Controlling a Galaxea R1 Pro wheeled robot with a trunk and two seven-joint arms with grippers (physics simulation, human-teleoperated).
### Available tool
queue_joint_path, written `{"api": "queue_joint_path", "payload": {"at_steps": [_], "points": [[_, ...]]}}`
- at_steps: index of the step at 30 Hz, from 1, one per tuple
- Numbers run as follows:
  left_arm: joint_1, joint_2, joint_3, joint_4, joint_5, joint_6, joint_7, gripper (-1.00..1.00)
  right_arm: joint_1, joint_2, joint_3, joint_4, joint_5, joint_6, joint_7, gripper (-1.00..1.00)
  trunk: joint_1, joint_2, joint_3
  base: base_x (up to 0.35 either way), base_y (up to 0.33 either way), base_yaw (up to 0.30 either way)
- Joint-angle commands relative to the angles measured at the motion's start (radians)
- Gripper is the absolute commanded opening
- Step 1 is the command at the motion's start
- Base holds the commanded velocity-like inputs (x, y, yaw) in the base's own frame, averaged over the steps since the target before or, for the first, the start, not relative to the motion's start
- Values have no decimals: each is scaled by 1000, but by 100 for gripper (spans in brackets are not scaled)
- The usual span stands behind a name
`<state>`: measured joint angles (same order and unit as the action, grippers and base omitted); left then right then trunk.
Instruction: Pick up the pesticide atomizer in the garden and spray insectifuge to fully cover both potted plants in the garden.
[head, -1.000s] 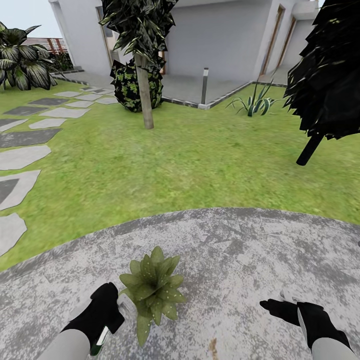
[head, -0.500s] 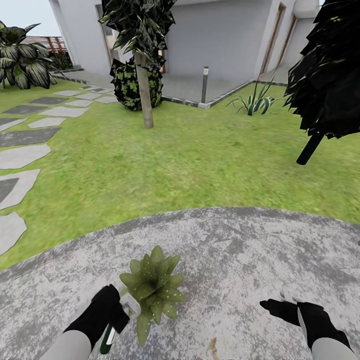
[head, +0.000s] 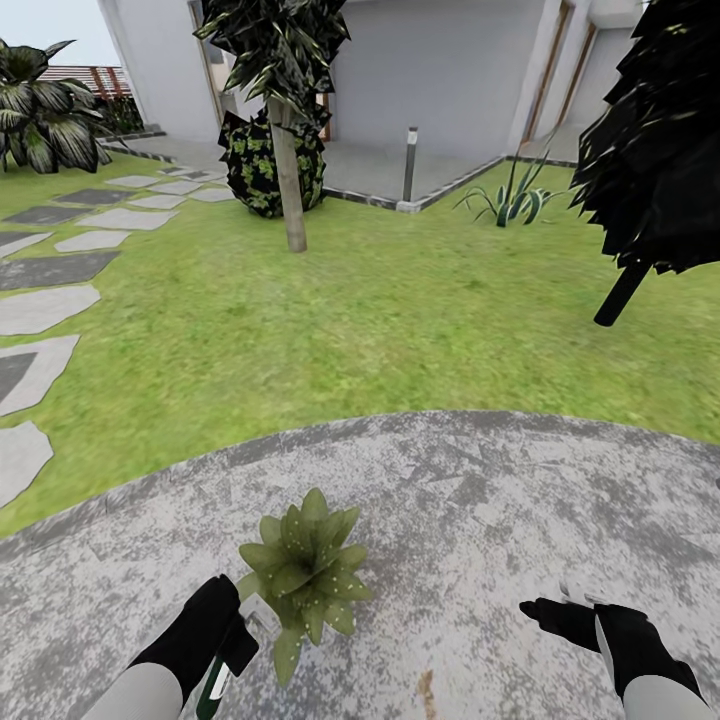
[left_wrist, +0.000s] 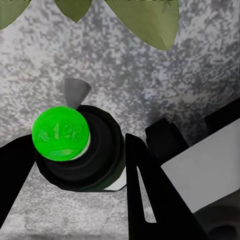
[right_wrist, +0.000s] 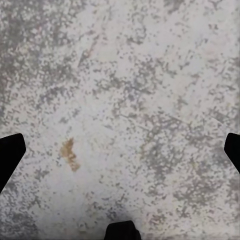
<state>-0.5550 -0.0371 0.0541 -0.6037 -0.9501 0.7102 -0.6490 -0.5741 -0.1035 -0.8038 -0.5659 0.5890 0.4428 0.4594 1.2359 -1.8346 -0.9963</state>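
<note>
A potted plant (head: 302, 578), a low rosette of pointed green leaves, stands at the near part of the round grey patio (head: 470, 520); the leaves hide its pot. My left gripper (head: 228, 642) is just beside its left side, shut on the pesticide atomizer (head: 258, 620). In the left wrist view the atomizer (left_wrist: 95, 155) shows a dark round body with a bright green cap between the black fingers (left_wrist: 145, 185), and the plant's leaves (left_wrist: 145, 20) lie close ahead. My right gripper (head: 552, 612) hovers open over bare paving, its fingertips (right_wrist: 10, 155) wide apart.
Green lawn (head: 380, 320) lies beyond the patio, with grey stepping stones (head: 40, 310) on the left. A thin-trunked tree (head: 288, 170), a dark bush (head: 262, 170), a short post (head: 409, 165) and a black tree (head: 650, 150) stand before the white house. The paving has a brown stain (right_wrist: 69, 152).
My left gripper has shifted and turned a little with the atomizer, and its white head still shows next to the leaves. The head view drifted slightly. The right arm is still.
</note>
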Motion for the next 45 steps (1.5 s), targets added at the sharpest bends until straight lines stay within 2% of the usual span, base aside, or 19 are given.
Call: {"api": "queue_joint_path", "payload": {"at_steps": [1,15,22,35,45], "points": [[0,-1,6,-2,-10,2,-9,-100,-1,1,-7,-2,10,2,10,100,0,0,-1,0,0,0],[0,-6,5,-5,-9,-6,-9,-100,-1,4,-6,0,9,2,10,100,0,0,-11,0,0,-1],[0,0,10,-5,-12,-21,-9,-100,-1,4,-6,0,9,2,10,100,0,0,-13,-41,34,-206],[0,0,12,-7,-12,-21,-9,-100,-1,4,-6,0,9,2,10,100,0,0,-15,-175,232,-50],[0,0,12,-7,-12,-21,-9,-100,-1,4,-6,-1,9,2,10,100,0,0,-20,31,244,-194]]}}
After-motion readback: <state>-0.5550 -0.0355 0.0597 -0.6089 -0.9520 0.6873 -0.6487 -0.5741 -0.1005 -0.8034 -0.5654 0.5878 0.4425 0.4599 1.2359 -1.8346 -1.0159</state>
